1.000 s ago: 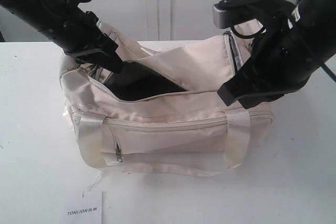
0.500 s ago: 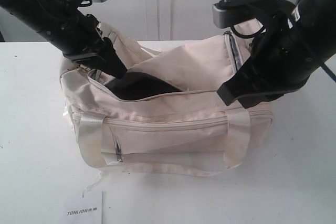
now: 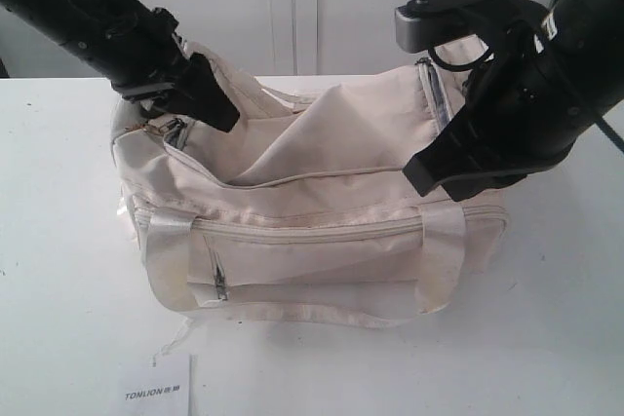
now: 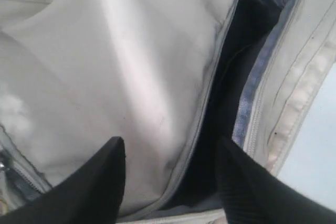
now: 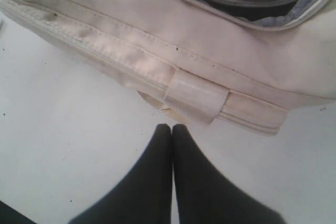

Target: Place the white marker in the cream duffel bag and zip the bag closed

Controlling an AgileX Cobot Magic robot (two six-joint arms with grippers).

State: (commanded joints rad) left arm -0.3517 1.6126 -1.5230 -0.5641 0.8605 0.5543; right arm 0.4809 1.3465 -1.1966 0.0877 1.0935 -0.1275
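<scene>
Left fingers (image 4: pixel 102 184) apart over bag's (image 4: pixel 131 51) zipper edge

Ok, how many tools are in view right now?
2. The left tool is open above the top opening of the cream duffel bag; the right tool is shut by its right end.

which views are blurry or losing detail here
Exterior view: black arms lose detail against the pale table. Left wrist view: soft overall, a bright streak on the cream duffel bag. Right wrist view: bag seam sharp, shut right claw blurred.
</scene>
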